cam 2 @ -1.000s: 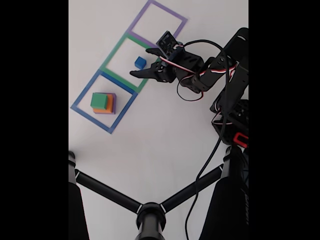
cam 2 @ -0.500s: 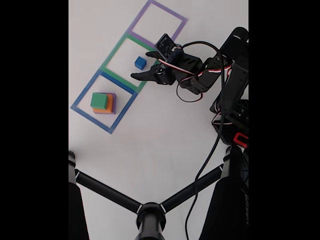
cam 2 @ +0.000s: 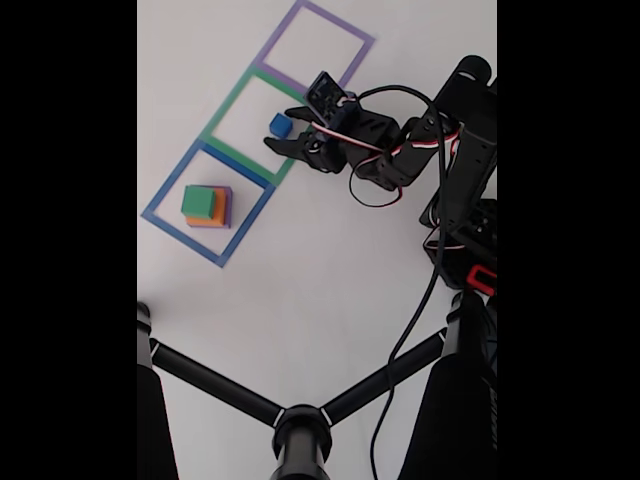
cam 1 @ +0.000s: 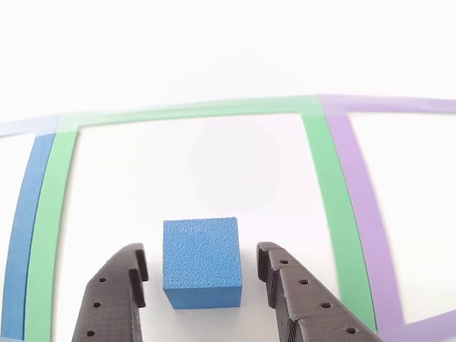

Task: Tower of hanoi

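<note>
Advanced toward the blue cube (cam 2: 281, 125) since a second ago: gripper (cam 2: 285, 132) formerly short of the cube at the green outline's near edge, now reaching it, arm leaning further over the squares. Fingers (cam 1: 117, 296) spread, one on each side of the blue cube (cam 1: 201, 263) in the other view, small gaps visible on both sides, no contact seen; gripper midpoint (cam 1: 202, 265) falls on the cube itself. Cube resting flat on the white desk (cam 2: 320, 280), inside the green square outline (cam 2: 228, 105), toward the edge nearest the arm in the fixed view. Green outline (cam 1: 60, 206) flanked by the blue square outline (cam 1: 25, 228) at left and the purple square outline (cam 1: 363, 214) at right in the other view. Remaining blocks unchanged in the fixed view: green block (cam 2: 198, 201) on top of the orange block (cam 2: 218, 213), that on the purple slab (cam 2: 228, 204), stack sitting inside the blue square outline (cam 2: 160, 205), well apart from the gripper. Purple square outline (cam 2: 300, 15) at the far end of the row. Black tripod legs (cam 2: 220, 385) and a black cable (cam 2: 410, 340) across the lower part of the fixed view.
</note>
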